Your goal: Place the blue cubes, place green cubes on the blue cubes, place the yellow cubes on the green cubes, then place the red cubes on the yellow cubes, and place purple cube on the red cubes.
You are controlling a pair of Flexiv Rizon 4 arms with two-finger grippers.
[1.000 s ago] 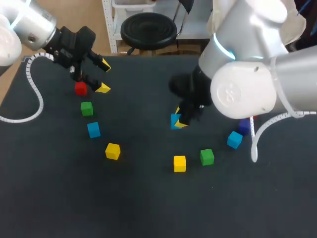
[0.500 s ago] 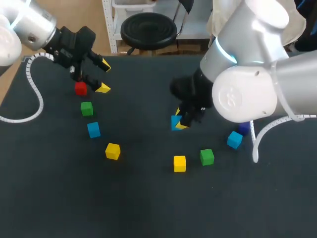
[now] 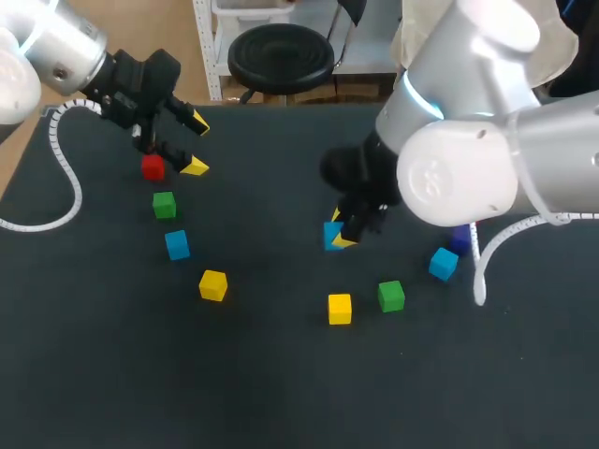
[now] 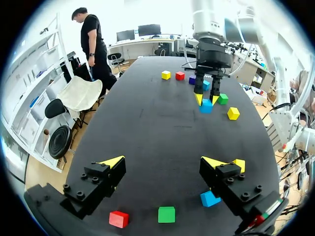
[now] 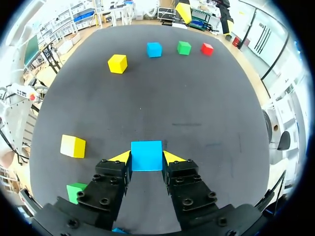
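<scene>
Head view: left gripper (image 3: pixel 197 144) hung over the far left of the table (image 3: pixel 281 393), fingers spread wide, nothing between them. Left red cube (image 3: pixel 153 167) sat just beside its lower tip. Left green cube (image 3: pixel 164 205), left blue cube (image 3: pixel 177 245) and left yellow cube (image 3: pixel 212 285) trailed toward the near edge, all apart. Right gripper (image 3: pixel 339 231) was mid-table, clenched on the gripped blue cube (image 3: pixel 330 234). Right yellow cube (image 3: pixel 340 308), right green cube (image 3: pixel 391 296), right blue cube (image 3: pixel 443 264) and purple cube (image 3: pixel 460 240) lay near it, unstacked.

Left wrist view: own fingers wide apart, empty. Left red, green and blue cubes lay under them. The right gripper was far ahead, pinching its cube.

Right wrist view: both yellow tips pressed the gripped blue cube's two sides. Couldn't tell if it touched the table.
</scene>
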